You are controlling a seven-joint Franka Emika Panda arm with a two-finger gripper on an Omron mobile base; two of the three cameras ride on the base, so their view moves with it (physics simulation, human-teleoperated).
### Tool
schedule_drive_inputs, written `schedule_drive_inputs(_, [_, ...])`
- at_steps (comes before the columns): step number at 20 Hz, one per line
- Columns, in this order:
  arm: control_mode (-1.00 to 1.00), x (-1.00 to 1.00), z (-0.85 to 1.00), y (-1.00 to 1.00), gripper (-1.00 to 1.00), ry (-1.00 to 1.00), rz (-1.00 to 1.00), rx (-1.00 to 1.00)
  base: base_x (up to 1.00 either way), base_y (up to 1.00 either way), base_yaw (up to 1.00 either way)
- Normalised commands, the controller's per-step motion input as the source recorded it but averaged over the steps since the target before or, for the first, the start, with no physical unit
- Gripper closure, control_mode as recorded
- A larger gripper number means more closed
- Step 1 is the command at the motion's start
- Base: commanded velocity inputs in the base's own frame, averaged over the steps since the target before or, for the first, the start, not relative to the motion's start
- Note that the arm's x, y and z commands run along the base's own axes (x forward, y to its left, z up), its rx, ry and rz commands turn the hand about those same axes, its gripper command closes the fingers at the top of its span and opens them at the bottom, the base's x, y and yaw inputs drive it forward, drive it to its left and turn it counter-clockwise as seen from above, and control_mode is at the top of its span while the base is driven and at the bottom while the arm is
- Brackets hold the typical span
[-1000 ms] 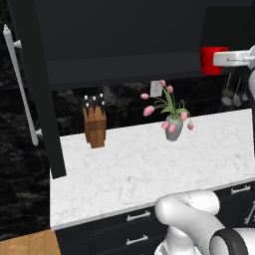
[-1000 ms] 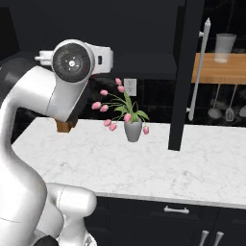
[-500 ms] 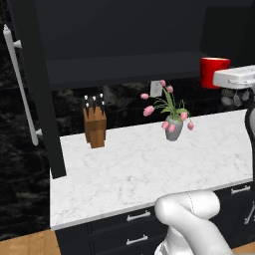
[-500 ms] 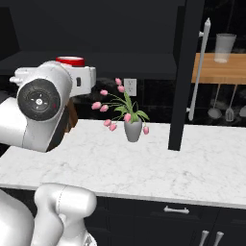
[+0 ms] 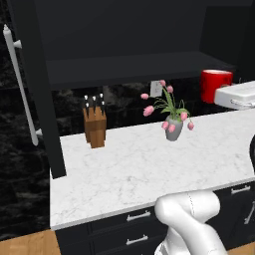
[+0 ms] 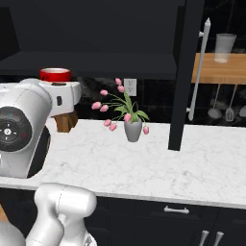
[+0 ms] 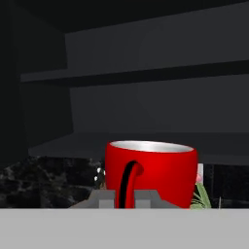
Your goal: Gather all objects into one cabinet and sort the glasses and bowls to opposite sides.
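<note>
Red and glossy, the cup (image 7: 151,172) sits right in front of the gripper (image 7: 125,198), its side filling the lower middle of the hand view with the pale inner rim showing above. The jaws are drawn in narrow and appear pinched on the cup's wall or handle, a dark curved strip running down between them, so I judge the cup is held and carried. From the base views the cup (image 5: 215,84) hangs at about the height of the cabinet shelf (image 5: 134,64), just beyond the white hand, with the open black cabinet (image 6: 96,29) ahead of the gripper and the worktop (image 5: 144,169) well below it. The step in hand looks like bringing this cup out of the cabinet. Next the arm would need to carry it away from the cabinet, still held. Below and beyond the gripper stand a vase of tulips (image 6: 133,129) and a knife block (image 5: 94,127).
</note>
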Motion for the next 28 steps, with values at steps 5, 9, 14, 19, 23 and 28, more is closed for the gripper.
schedule_drive_inputs(5, [1.0, 0.0, 0.0, 0.0, 1.0, 0.0, 0.0, 0.0, -0.98, 0.01, -0.02])
schedule_drive_inputs(9, [1.0, 0.0, 0.0, 0.0, 1.0, 0.0, 0.0, 0.0, -0.94, 0.0, -0.24])
schedule_drive_inputs(14, [1.0, 0.0, 0.0, 0.0, 1.0, 0.0, 0.0, 0.0, -0.63, 0.0, -0.7])
schedule_drive_inputs(19, [1.0, 0.0, 0.0, 0.0, 1.0, 0.0, 0.0, 0.0, -0.13, -0.08, -0.89])
schedule_drive_inputs(23, [1.0, 0.0, 0.0, 0.0, 1.0, 0.0, 0.0, 0.0, 0.0, -0.62, -0.76])
schedule_drive_inputs(28, [1.0, 0.0, 0.0, 0.0, 1.0, 0.0, 0.0, 0.0, 0.0, -0.63, -0.74])
